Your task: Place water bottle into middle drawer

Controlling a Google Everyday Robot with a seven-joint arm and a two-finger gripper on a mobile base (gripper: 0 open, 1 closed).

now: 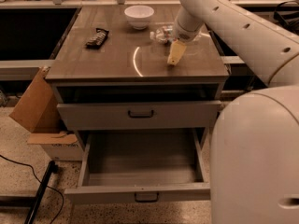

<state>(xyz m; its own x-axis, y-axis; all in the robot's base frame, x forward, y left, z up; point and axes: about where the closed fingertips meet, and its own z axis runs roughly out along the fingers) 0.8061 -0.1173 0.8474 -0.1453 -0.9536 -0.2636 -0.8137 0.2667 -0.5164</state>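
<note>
The water bottle (160,34) lies on its side on the wooden cabinet top (117,59), just right of the white bowl (139,16). It is clear, with a white cap, and my wrist hides part of it. My gripper (174,54) hangs over the cabinet top just in front of and to the right of the bottle, with its yellowish tip pointing down. It does not hold the bottle. Under the top, a drawer (140,114) with a dark handle is closed. The drawer (140,160) below it is pulled out and holds nothing.
A dark small object (96,37) lies on the left of the cabinet top. A cardboard box (35,108) leans against the cabinet's left side. My white arm and body (254,153) fill the right side. A dark bar and cable (39,190) lie on the floor at left.
</note>
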